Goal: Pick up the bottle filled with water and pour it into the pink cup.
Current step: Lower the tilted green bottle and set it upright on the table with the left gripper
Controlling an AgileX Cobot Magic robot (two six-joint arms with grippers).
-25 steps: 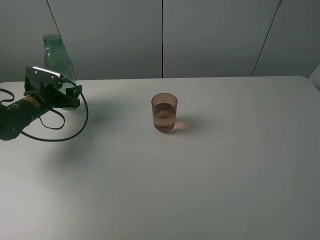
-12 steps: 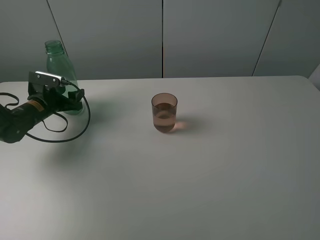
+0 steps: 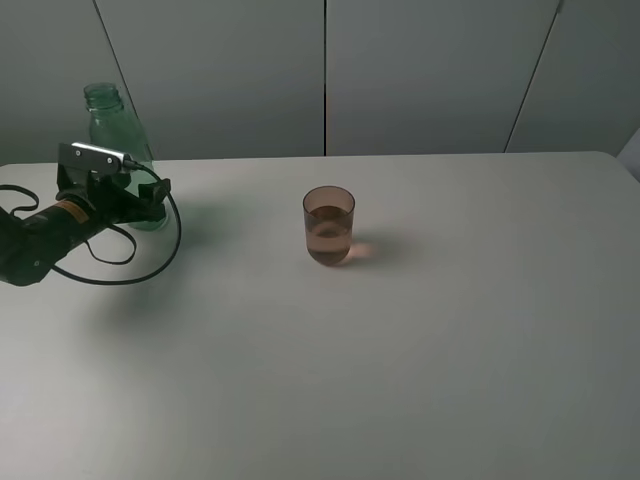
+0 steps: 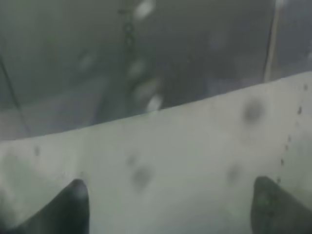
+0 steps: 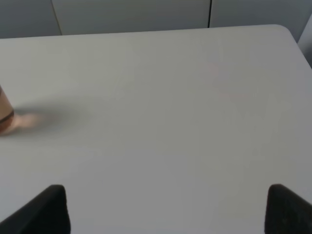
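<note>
While at the bottle (image 3: 110,125), left end effector (image 4: 165,204) fingers spread, grip on it unclear.

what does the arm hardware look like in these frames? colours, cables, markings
Left arm: black, with a yellow-orange label band near the wrist, a silver-grey camera block on top and a black cable looping beside it. Left claw and right claw show only dark fingertips. Right arm itself isn't visible.
</note>
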